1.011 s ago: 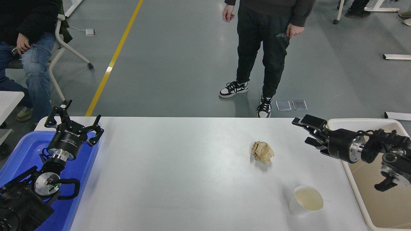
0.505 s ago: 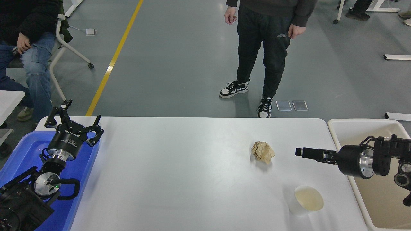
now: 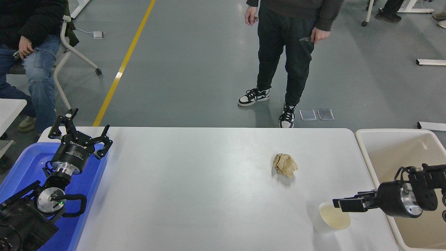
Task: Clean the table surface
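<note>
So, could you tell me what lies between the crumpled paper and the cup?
Head view: only bare table surface between the crumpled paper and the cup.

Beyond the table you see a grey-green sealed floor (image 3: 195, 69) with soft overhead light reflections. A yellow line (image 3: 122, 66) runs diagonally across it at left. A white-framed chair on castors (image 3: 75, 52) stands at upper left, with a white power adapter (image 3: 98, 34) on the floor near it. Two flat grey plates (image 3: 316, 114) lie on the floor. White furniture legs (image 3: 430, 62) enter from the right.
</note>
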Available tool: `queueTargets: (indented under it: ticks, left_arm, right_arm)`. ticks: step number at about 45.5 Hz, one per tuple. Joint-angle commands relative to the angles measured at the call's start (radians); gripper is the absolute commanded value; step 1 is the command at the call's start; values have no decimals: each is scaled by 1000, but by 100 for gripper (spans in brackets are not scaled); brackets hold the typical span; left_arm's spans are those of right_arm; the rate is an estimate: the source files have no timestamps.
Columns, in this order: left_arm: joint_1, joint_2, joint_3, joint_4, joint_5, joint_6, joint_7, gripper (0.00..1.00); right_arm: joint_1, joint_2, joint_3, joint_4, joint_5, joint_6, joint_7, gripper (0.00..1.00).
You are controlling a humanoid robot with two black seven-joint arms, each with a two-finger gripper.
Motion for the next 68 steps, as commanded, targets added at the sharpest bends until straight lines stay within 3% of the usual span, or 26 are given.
queueTargets:
  ticks: [1, 21, 27, 29, 30, 34, 39, 68]
  left_arm:
    - [0, 0, 0, 0, 0, 0, 0, 100]
    - [0, 0, 0, 0, 0, 0, 0, 100]
    - [0, 0, 0, 0, 0, 0, 0, 100]
    - [0, 0, 0, 0, 0, 0, 0, 100]
    - [0, 0, 0, 0, 0, 0, 0, 100]
    - [0, 0, 0, 0, 0, 0, 0, 100]
    - [0, 0, 0, 0, 0, 0, 0, 100]
    - [0, 0, 0, 0, 0, 0, 0, 100]
  right_arm:
    - [-14, 5, -28, -8, -22, -11, 4, 100]
    - [-109, 81, -29, -85, -30, -166, 7, 100]
    - [-124, 82, -29, -102, -32, -190, 8, 95]
    - [-129, 85, -29, -105, -35, -190, 8, 85]
    - [-132, 94, -31, -108, -45, -190, 8, 68]
    - [-135, 122, -31, -131, -47, -190, 8, 44]
    - [-139, 130, -29, -139, -45, -190, 7, 0]
    - [-113, 93, -29, -132, -25, -178, 10, 0]
